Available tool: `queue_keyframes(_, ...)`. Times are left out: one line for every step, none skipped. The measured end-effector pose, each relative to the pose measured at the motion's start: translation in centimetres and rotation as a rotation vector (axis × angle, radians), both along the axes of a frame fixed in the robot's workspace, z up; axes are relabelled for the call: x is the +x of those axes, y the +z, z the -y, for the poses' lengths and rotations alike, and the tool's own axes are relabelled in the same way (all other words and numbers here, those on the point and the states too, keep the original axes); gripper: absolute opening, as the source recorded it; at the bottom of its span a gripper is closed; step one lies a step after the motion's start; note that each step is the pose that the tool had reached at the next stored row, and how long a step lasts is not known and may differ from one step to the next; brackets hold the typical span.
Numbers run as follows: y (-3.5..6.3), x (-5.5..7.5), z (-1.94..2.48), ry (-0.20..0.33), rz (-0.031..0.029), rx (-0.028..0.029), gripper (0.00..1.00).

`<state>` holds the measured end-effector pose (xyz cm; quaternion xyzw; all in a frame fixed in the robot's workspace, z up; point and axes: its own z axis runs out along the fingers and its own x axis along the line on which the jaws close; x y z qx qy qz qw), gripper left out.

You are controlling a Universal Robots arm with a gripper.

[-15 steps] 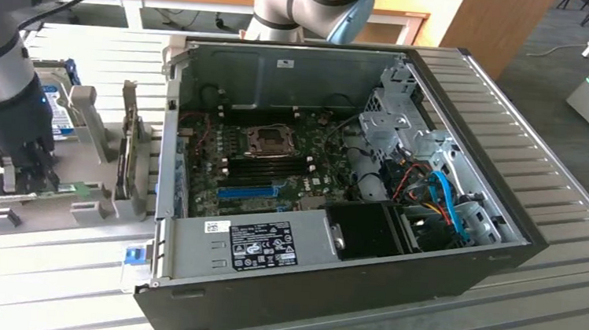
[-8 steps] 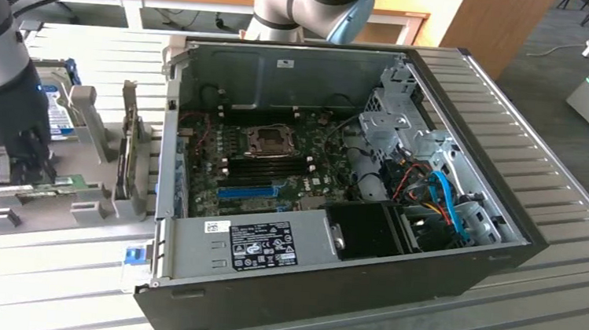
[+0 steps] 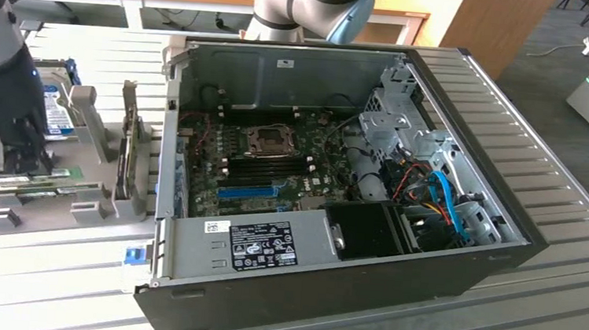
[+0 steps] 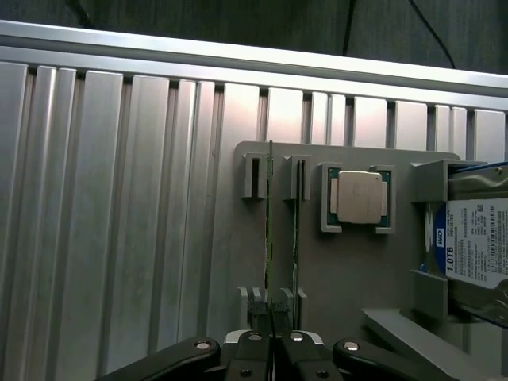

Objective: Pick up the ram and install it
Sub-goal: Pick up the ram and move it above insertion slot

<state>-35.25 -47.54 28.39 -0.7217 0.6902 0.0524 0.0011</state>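
The black two-fingered claw (image 4: pixel 272 340) hung at the exterior view's far left, low over a flat grey plastic parts holder (image 4: pixel 317 270) on the ribbed metal table (image 4: pixel 119 198). In the wrist view its fingers were drawn together, with only a sliver between them. They looked closed on the upper edge of the ram (image 4: pixel 268 230), a long, thin green circuit-board stick. The ram hung on edge just above the holder, each end lifted out of its slotted grey post.

Just beside it, parallel and not touching, a second thin green stick (image 4: pixel 295 230) stood in its own pair of posts. Beyond that lay a square silver-capped processor chip (image 4: pixel 359 197) in a shallow pocket, then a silver hard drive with a blue-and-white label (image 4: pixel 476 246).

Further to the exterior view's right sat the open black and grey computer case (image 3: pixel 281 69), well apart from the holder, with its green motherboard (image 3: pixel 273 171) facing up.

I judged the ram light and stiff along its length, but thin and easy to crack or twist. The sensible hold was across the two flat faces near the middle of the top edge. That kept clear of the contact edge below, and the hold had to be square enough that so narrow a board could not tilt between the pads.
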Motion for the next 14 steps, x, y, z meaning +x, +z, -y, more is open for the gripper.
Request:
queue_keyframes(0.21,0.0,-0.02,0.0,0.0001,0.0,0.12)
queue_keyframes(0.44,0.0,-0.04,-0.001,0.0,0.0,0.12)
queue_keyframes(0.66,0.0,-0.06,-0.001,0.0001,0.0,0.12)
queue_keyframes(0.89,0.0,-0.08,-0.002,0.0,0.0,0.12)
queue_keyframes(1.08,0.1,-0.1,-0.003,0.0,-0.0001,0.12)
queue_keyframes(1.26,0.1,-0.12,-0.003,0.0,0.0,0.12)
queue_keyframes(1.44,0.1,-0.14,-0.003,0.0001,0.0,0.12)
queue_keyframes(1.63,0.1,-0.16,-0.004,0.0001,0.0,0.12)
queue_keyframes(1.83,0.1,-0.18,-0.004,0.0,0.0,0.12)
queue_keyframes(2.05,0.1,-0.19,-0.005,0.0001,0.0,0.12)
queue_keyframes(2.26,0.1,-0.21,-0.006,0.0001,0.0,0.12)
queue_keyframes(2.46,0.2,-0.23,-0.006,0.0001,0.0,0.12)
queue_keyframes(2.68,0.2,-0.25,-0.007,0.0,0.0,0.12)
queue_keyframes(2.89,0.2,-0.27,-0.007,0.0001,0.0,0.12)
